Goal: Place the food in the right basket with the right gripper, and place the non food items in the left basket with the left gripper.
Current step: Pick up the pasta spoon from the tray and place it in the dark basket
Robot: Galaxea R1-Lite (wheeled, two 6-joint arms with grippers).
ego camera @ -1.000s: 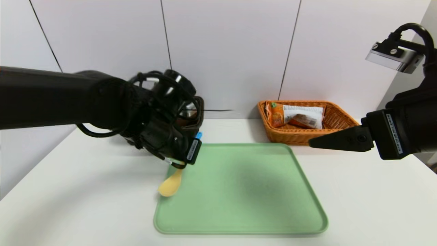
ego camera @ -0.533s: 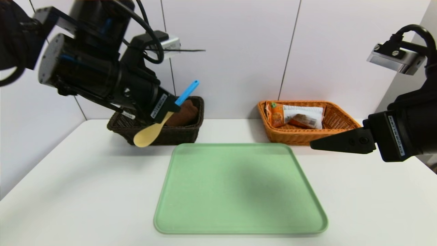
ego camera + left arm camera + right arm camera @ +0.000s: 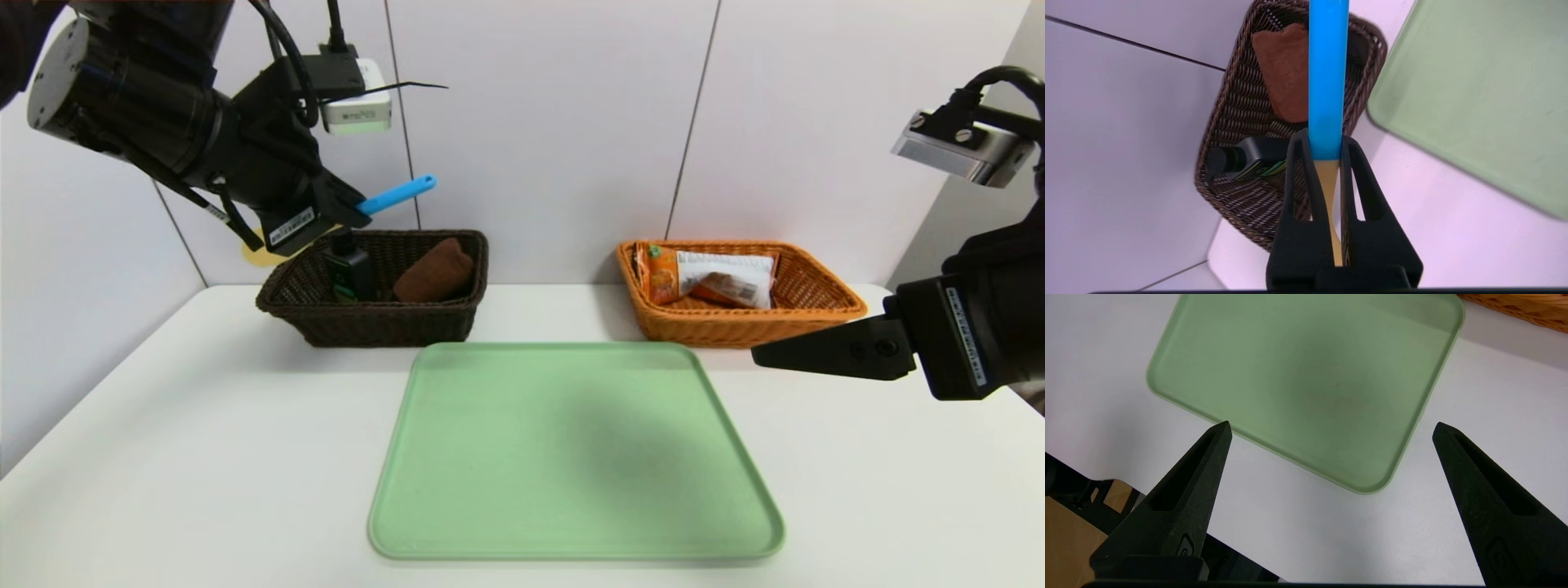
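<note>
Spoon over the dark basket
The left fingers (image 3: 1325, 143) pinch the spoon (image 3: 1325, 81), with the dark basket (image 3: 392, 312) below them. Best to turn it lengthwise, lower gently, then let go. The right fingers (image 3: 1332, 430) are wide apart, near the orange basket (image 3: 751, 327).

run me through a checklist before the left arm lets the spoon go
1. Left claw shut on the spoon, where blue handle meets yellow: ok
2. Spoon wholly over the dark basket: not ok, its yellow bowl end sticks out past the basket's left side in the head view
3. Room inside beside the pump bottle and brown cloth: ok, some bare weave shows
4. Snack packet in the orange basket: ok
5. Right claw open, out of the way near the tray: ok
6. Spoon's height above the basket rim: cannot tell
</note>
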